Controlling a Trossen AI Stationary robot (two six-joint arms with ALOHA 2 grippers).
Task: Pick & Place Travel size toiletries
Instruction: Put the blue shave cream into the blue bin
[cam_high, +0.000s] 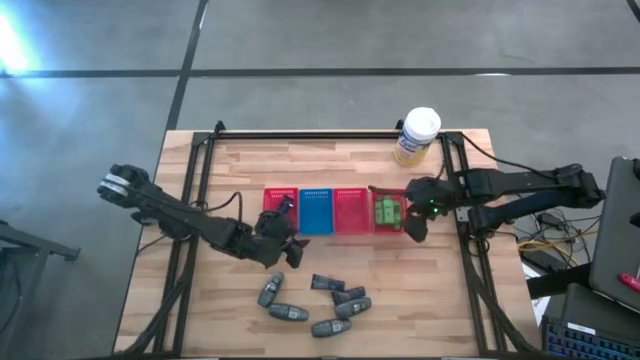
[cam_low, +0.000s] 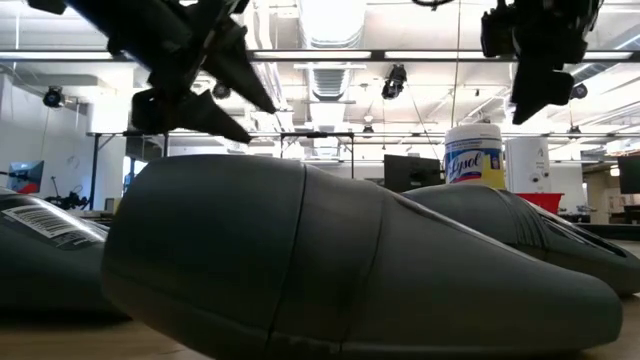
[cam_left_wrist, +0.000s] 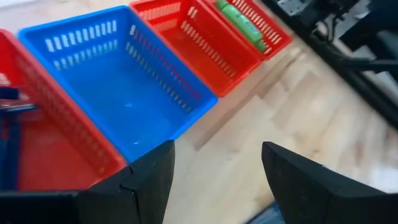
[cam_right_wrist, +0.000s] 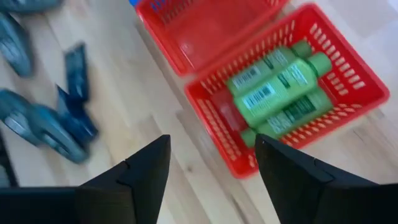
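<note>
On the counter (cam_high: 240, 310), the left end effector (cam_high: 283, 233) hovers with fingers apart and nothing between them, over the seam of the leftmost red basket (cam_high: 272, 198) and the blue basket (cam_high: 315, 210). Grey bottles (cam_high: 300, 305) and dark items lie loose just in front of it. The right end effector (cam_high: 415, 222), also parted and empty, hangs beside the rightmost basket (cam_right_wrist: 348, 59), where three green bottles (cam_right_wrist: 283, 93) already sit. Sorting looks partway done; next, judging by the pile, an arm must reach down for a grey bottle.

Tabletop (cam_high: 330, 160): light wood planks, matt. Mesh baskets (cam_left_wrist: 118, 81): glossy perforated plastic. Green bottles (cam_right_wrist: 283, 93): smooth plastic, paper labels. Grey oval bottles (cam_low: 330, 260): matt, smooth plastic.
</note>
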